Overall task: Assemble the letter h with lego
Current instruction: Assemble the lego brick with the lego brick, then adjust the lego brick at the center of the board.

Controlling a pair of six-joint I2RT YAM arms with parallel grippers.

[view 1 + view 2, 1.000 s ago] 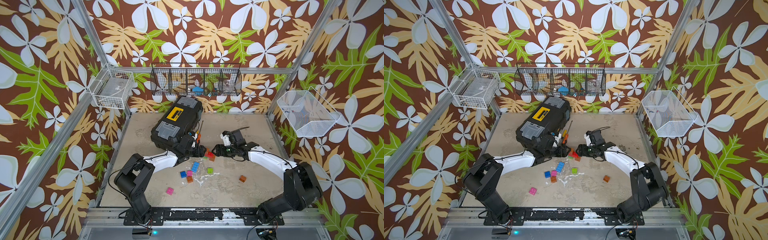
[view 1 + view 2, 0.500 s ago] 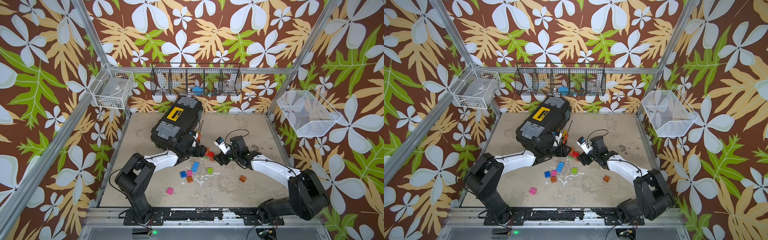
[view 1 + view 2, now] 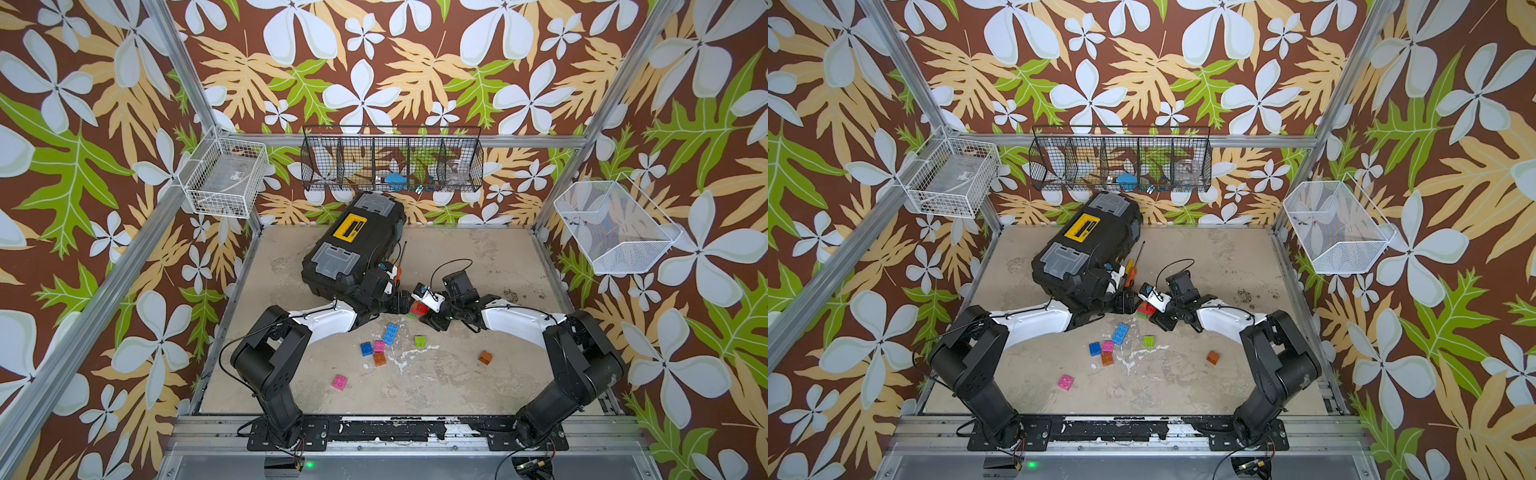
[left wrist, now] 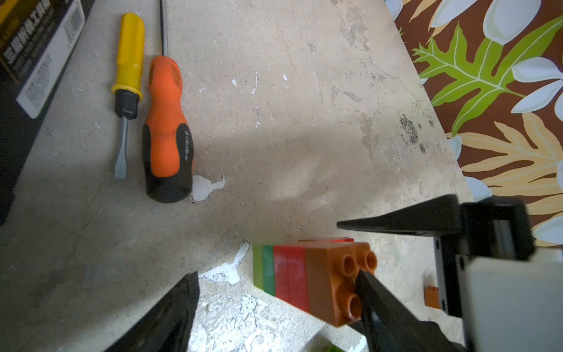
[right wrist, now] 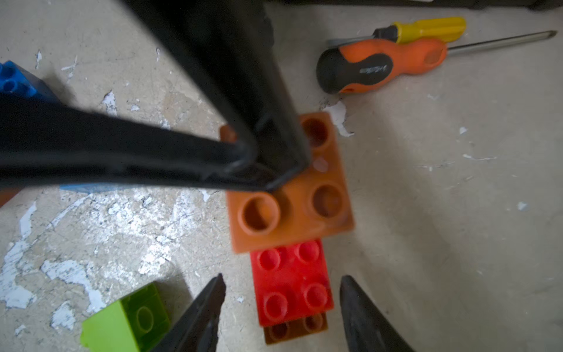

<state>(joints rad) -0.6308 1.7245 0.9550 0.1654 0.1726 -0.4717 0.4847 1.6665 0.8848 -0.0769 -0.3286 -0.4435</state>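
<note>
Right wrist: right gripper (image 5: 283,278) spread, empty; left gripper (image 4: 276,273) spread, empty, half-hiding orange brick (image 5: 292,210).

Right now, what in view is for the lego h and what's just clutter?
Job: brick stack, long blue brick, small blue brick, pink bricks, lime brick, orange bricks.
Clutter: toolbox, orange screwdriver, yellow screwdriver, wire baskets.

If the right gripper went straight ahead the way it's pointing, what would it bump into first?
Most likely the red brick, lying just ahead between the right gripper's open jaws. The orange brick comes only after it; depth is hard to judge.
</note>
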